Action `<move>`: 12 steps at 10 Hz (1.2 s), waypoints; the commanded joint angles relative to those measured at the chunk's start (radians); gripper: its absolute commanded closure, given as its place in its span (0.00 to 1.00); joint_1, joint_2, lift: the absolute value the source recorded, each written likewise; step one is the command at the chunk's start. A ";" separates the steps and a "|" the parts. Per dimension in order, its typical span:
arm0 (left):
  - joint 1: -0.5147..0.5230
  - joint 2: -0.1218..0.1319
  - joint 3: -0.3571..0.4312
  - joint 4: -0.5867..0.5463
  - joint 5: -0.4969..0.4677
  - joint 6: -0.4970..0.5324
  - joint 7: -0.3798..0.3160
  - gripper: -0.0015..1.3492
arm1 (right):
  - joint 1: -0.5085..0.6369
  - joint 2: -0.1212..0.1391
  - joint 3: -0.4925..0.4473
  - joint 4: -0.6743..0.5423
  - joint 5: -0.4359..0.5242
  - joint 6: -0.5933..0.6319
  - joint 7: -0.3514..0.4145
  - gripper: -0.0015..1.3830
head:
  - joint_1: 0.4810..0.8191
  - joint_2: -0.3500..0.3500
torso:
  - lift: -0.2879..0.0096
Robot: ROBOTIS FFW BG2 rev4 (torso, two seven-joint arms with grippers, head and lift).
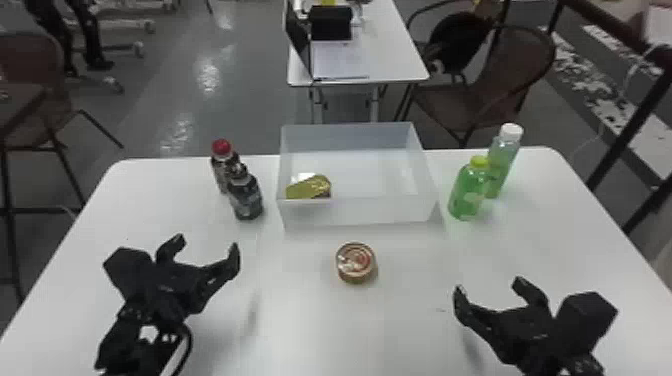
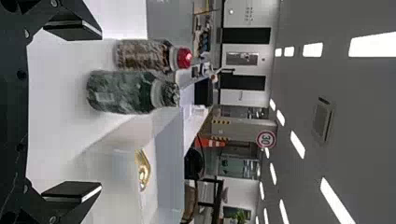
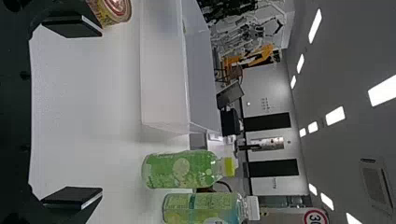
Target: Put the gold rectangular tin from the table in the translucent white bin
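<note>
We see the gold tin (image 1: 308, 187) inside the translucent white bin (image 1: 357, 212), in its near left part, so placing looks done; both left gripper (image 1: 206, 243) and right gripper (image 1: 489, 285) are spread wide, holding nothing; we judge the tin fairly light, stiff, slick on its shiny faces, dentable if squeezed hard; if it needs reseating, we'd pinch the two long side walls mid-length, gently, off the lid.
</note>
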 commanded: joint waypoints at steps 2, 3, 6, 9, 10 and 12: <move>0.129 -0.003 0.082 -0.026 0.043 -0.072 0.053 0.12 | 0.032 -0.015 -0.017 -0.035 -0.014 0.001 -0.017 0.07 | 0.63 0.63 | 0.67; 0.149 -0.003 0.099 -0.026 0.064 -0.113 0.075 0.12 | 0.035 -0.016 -0.024 -0.043 -0.011 0.001 -0.017 0.07 | 0.63 0.67 | 0.67; 0.211 -0.003 0.044 -0.024 0.081 -0.200 0.185 0.12 | 0.052 -0.016 -0.035 -0.059 -0.009 0.001 -0.017 0.07 | 0.63 0.73 | 0.67; 0.217 -0.003 0.035 -0.019 0.111 -0.207 0.193 0.12 | 0.054 -0.016 -0.034 -0.059 -0.005 0.005 -0.016 0.07 | 0.63 0.71 | 0.67; 0.214 -0.003 0.036 -0.019 0.117 -0.211 0.194 0.12 | 0.054 -0.016 -0.034 -0.061 -0.005 0.005 -0.016 0.07 | 0.63 0.71 | 0.67; 0.212 -0.003 0.033 -0.018 0.130 -0.210 0.194 0.12 | 0.054 -0.016 -0.034 -0.055 -0.009 0.010 -0.016 0.07 | 0.63 0.71 | 0.67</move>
